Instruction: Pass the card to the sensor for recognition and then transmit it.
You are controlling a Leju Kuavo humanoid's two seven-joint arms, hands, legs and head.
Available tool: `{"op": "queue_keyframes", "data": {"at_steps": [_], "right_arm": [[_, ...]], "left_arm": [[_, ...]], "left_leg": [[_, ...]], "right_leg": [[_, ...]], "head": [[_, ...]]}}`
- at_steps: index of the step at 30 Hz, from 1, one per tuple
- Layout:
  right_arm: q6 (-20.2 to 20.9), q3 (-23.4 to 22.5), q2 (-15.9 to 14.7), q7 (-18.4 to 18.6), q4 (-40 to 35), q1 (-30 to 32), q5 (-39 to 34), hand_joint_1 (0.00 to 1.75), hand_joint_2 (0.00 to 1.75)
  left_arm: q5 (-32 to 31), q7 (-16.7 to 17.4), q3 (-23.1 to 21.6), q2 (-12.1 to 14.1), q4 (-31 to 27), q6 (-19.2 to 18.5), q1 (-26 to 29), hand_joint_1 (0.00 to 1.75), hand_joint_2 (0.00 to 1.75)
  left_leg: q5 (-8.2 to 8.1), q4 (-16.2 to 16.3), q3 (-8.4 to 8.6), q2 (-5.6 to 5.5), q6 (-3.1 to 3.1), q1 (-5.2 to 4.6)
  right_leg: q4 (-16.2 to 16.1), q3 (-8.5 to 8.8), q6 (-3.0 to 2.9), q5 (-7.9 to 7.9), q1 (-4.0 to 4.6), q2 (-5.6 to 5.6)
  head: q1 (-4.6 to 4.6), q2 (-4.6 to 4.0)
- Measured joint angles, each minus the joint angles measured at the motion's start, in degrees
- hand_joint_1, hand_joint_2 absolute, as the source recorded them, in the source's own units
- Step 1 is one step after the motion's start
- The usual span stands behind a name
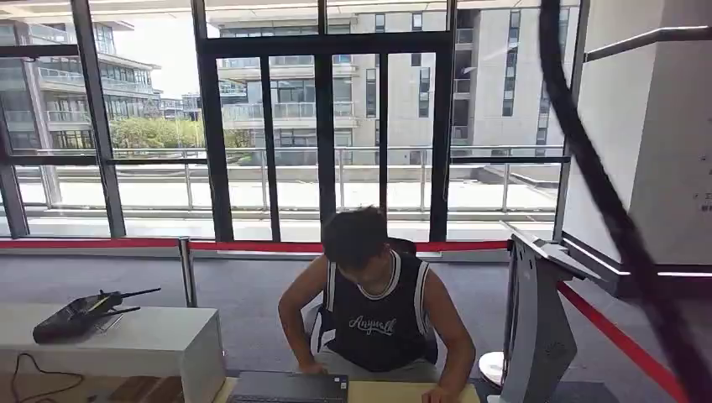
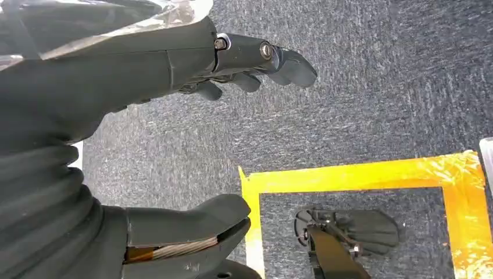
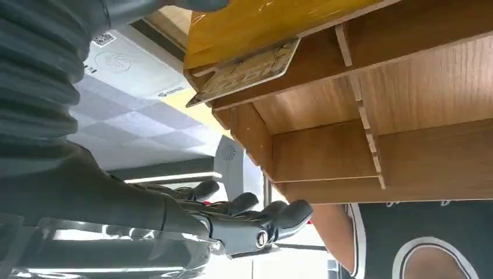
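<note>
Beyond the open right hand, card sticking out of wooden rack

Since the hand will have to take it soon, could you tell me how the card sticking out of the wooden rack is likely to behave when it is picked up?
The card looks thin and flat, so probably light and fairly stiff. Its face seems glossy, so it might slip between the right hand's fingers. It sticks out of the wooden rack.
</note>
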Motion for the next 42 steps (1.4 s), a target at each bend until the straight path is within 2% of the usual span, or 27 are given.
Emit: {"op": "queue_keyframes", "data": {"at_steps": [1, 21, 31, 35, 42], "right_arm": [[0.04, 0.0, 0.04, -0.02, 0.15, -0.02, -0.02, 1.75, 1.75], [0.72, 0.0, 0.31, 0.46, 2.58, -0.48, -1.03, 1.75, 1.75], [-2.1, -0.07, 0.26, 0.61, 2.18, -0.27, -1.2, 1.75, 1.75], [-5.12, -0.55, 0.13, 0.88, -0.55, -0.26, -1.03, 1.75, 1.75], [-5.09, -3.26, -2.36, 4.39, -12.56, -1.27, 0.59, 1.75, 1.75]], "left_arm": [[0.0, 0.0, 0.0, -0.02, 0.0, 0.0, -0.01, 0.0, 1.75], [0.0, -0.07, -0.44, 0.0, 0.0, -0.09, 0.0, 0.0, 1.75], [-0.42, 0.33, -1.27, 0.0, 0.0, -0.09, 0.0, 0.0, 1.75], [-0.28, 0.46, -1.46, 0.0, 0.02, -0.04, 0.01, 0.0, 1.75], [0.18, 0.0, -2.53, -0.02, 0.02, -0.02, 0.07, 0.0, 1.75]], "left_leg": [[0.0, 0.0, 0.0, 0.0, 0.0, 0.0], [0.0, 0.0, 0.01, 0.0, 0.0, 0.0], [0.0, 0.01, 0.01, 0.0, 0.0, 0.0], [0.0, 0.01, 0.02, 0.0, 0.0, 0.0], [0.01, 0.02, 0.02, 0.0, -0.01, -0.01]], "right_leg": [[0.0, 0.0, 0.0, 0.0, 0.0, 0.0], [0.0, 0.0, 0.0, 0.0, 0.0, 0.0], [0.0, 0.0, 0.0, 0.0, 0.0, 0.0], [0.0, 0.0, 0.0, 0.0, 0.0, 0.0], [0.01, 0.01, 0.0, 0.01, -0.01, 0.0]], "head": [[0.0, 0.0], [0.02, 0.0], [0.02, 0.0], [0.02, 0.0], [0.02, 0.0]]}}
